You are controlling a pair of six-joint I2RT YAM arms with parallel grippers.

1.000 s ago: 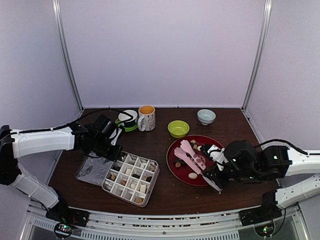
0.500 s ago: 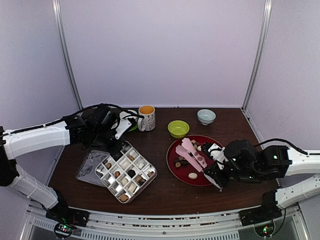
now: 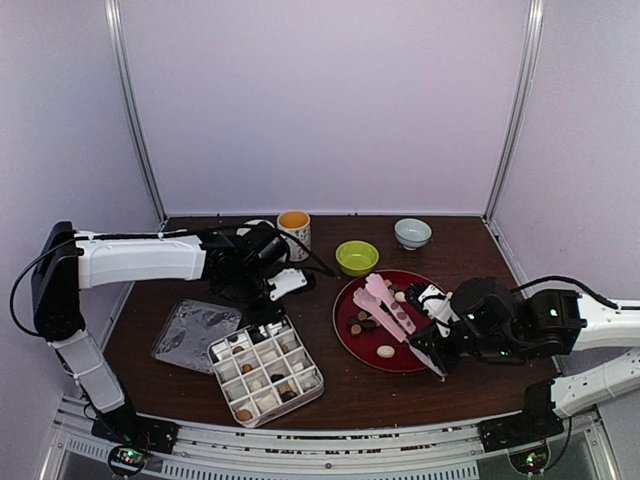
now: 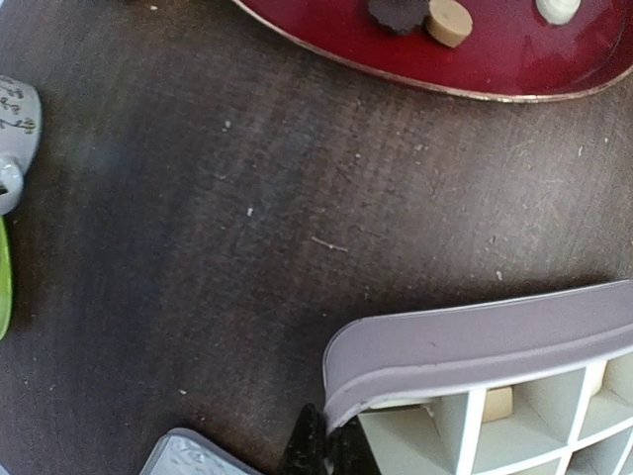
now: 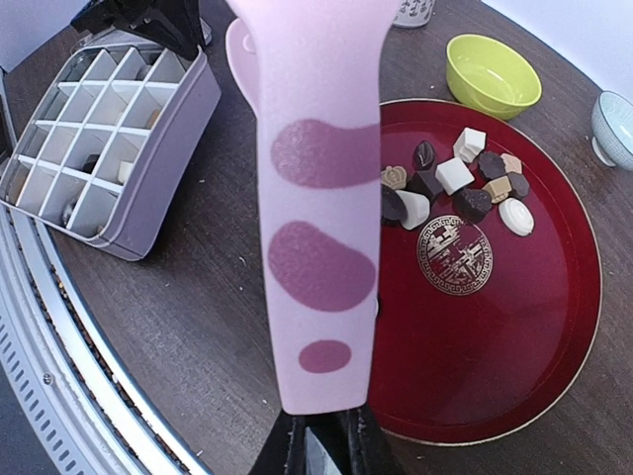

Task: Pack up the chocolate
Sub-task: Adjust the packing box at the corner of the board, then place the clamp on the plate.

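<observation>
Box (image 4: 475,341) dragged rightward, left end effector (image 4: 326,447) pinching its corner

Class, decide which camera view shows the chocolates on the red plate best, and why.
Right wrist: the chocolates sit close, shapes and colours distinct. Top external shows specks beside the pink tongs; left wrist catches three at the frame's top.
</observation>
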